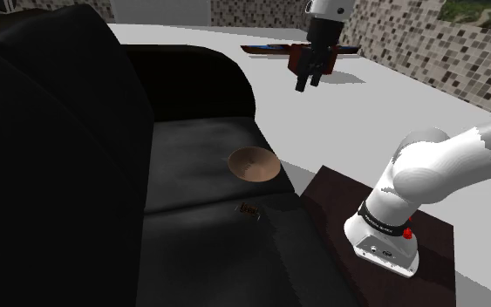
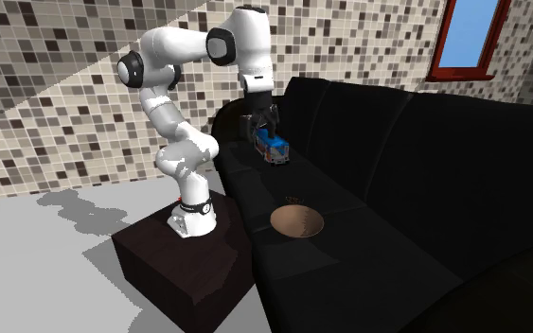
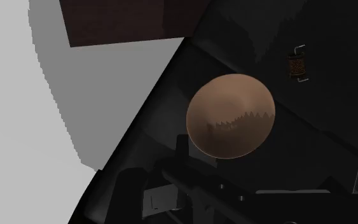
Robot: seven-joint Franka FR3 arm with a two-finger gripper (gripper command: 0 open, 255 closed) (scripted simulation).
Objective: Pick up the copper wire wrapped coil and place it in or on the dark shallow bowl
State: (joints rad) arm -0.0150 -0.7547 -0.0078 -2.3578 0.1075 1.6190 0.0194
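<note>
Here's the all-black two-finger gripper (image 1: 310, 83), hanging high over the black sofa (image 1: 191, 148), well apart from everything below. The target, a small copper-brown wire-wound coil (image 1: 250, 209), lies on the seat cushion. In the shoulder view it sits just on the near side of the brown shallow round bowl (image 1: 252, 164), close but not touching. The approach looks like the step in hand. The arm should come straight down over the coil, turn the fingers to straddle its narrow width (it's tiny, so easy to nudge aside), and keep off the bowl's rim. The pincer's fingers stand apart with a modest gap, holding nothing and touching nothing.
</note>
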